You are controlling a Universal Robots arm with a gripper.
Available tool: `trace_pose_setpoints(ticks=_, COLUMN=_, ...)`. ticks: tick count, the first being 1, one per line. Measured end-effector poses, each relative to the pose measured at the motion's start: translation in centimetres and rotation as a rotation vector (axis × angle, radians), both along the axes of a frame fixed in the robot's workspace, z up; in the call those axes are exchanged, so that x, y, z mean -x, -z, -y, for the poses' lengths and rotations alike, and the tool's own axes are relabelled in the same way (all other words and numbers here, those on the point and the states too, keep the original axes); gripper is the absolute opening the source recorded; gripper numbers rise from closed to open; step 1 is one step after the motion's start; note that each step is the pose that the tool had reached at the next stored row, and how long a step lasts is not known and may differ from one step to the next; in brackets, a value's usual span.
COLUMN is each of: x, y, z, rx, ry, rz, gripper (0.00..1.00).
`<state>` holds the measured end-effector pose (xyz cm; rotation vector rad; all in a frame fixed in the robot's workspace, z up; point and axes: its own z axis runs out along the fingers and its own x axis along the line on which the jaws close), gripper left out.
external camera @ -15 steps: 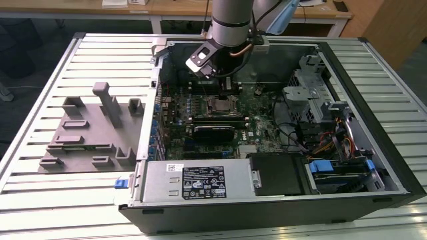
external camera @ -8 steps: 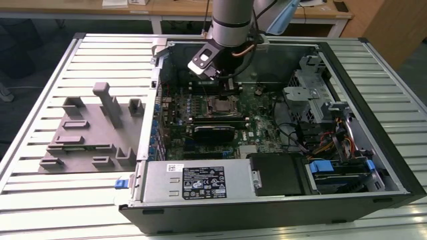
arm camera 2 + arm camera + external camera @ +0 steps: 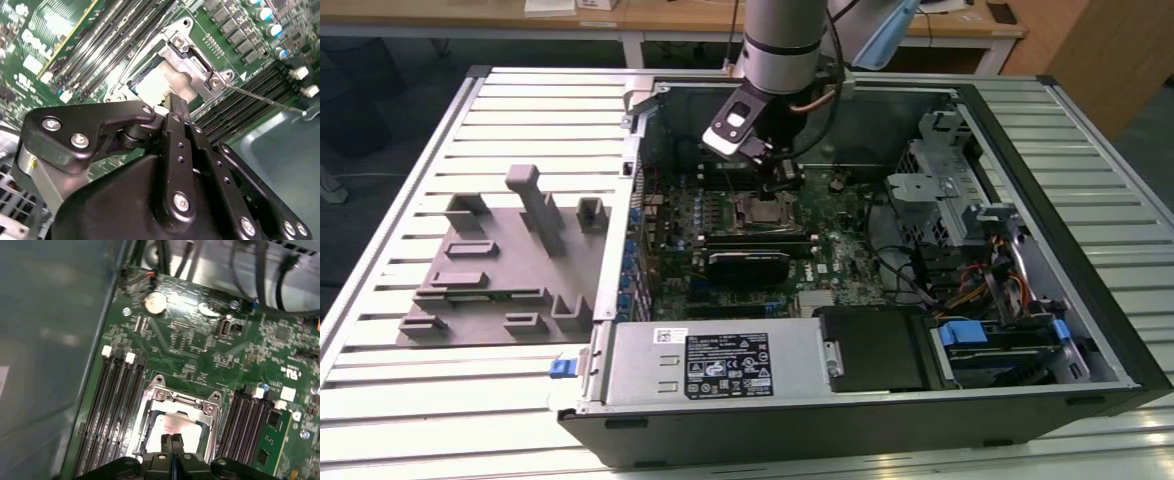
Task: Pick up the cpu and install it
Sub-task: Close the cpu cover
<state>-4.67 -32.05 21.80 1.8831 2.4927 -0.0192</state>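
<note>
The cpu [image 3: 179, 424], a flat square chip with a pale silver top, lies inside the metal frame of the motherboard socket [image 3: 181, 401]. In the second wrist view the cpu [image 3: 156, 84] sits in the open socket frame [image 3: 194, 56], just beyond my black fingertips. My gripper [image 3: 172, 440] hangs directly over the chip with its two fingers pressed together and nothing between them. I cannot tell whether the tips touch the chip's top. In the exterior view my gripper [image 3: 778, 186] reaches down into the open computer case above the socket [image 3: 758, 212].
Memory slots [image 3: 117, 390] flank the socket on both sides, and a thin retention lever [image 3: 262, 96] sticks out beside it. The case wall [image 3: 50, 340] stands close by. A grey fixture tray [image 3: 507, 265] sits at the exterior view's left, and a power supply [image 3: 720, 360] lies in front.
</note>
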Motion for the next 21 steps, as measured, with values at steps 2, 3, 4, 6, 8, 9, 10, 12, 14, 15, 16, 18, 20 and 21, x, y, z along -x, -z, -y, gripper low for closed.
trace_pose_setpoints(ticks=2, x=0.0, y=0.0, z=0.0, rx=0.0001, ry=-0.036, rz=0.0, gripper=0.11)
trace_pose_setpoints(ticks=3, x=0.0, y=0.0, z=0.0, rx=0.0002, ry=-0.054, rz=0.0, gripper=0.11)
trace_pose_setpoints(ticks=4, x=0.0, y=0.0, z=0.0, rx=0.0002, ry=-0.073, rz=0.0, gripper=0.11)
trace_pose_setpoints(ticks=6, x=0.0, y=0.0, z=0.0, rx=0.0002, ry=-0.109, rz=0.0, gripper=0.11)
trace_pose_setpoints(ticks=8, x=0.0, y=0.0, z=0.0, rx=0.0003, ry=-0.145, rz=0.0, gripper=0.11)
trace_pose_setpoints(ticks=9, x=0.0, y=0.0, z=0.0, rx=0.0004, ry=-0.163, rz=0.0, gripper=0.11)
trace_pose_setpoints(ticks=10, x=0.0, y=0.0, z=0.0, rx=0.0004, ry=-0.181, rz=0.0, gripper=0.11)
trace_pose_setpoints(ticks=12, x=0.0, y=0.0, z=0.0, rx=0.0005, ry=-0.218, rz=0.0, gripper=0.11)
trace_pose_setpoints(ticks=14, x=0.0, y=0.0, z=0.0, rx=0.0006, ry=-0.254, rz=-0.0001, gripper=0.11)
trace_pose_setpoints(ticks=15, x=0.0, y=0.0, z=0.0, rx=0.0007, ry=-0.272, rz=0.0, gripper=0.11)
trace_pose_setpoints(ticks=16, x=0.0, y=0.01, z=0.0, rx=0.0007, ry=-0.29, rz=0.0, gripper=0.11)
trace_pose_setpoints(ticks=18, x=0.0, y=0.01, z=0.0, rx=0.0008, ry=-0.328, rz=0.0, gripper=0.11)
trace_pose_setpoints(ticks=20, x=0.0, y=0.01, z=0.0, rx=0.001, ry=-0.364, rz=0.0, gripper=0.11)
trace_pose_setpoints(ticks=21, x=0.0, y=0.01, z=0.0, rx=0.0011, ry=-0.382, rz=0.0, gripper=0.11)
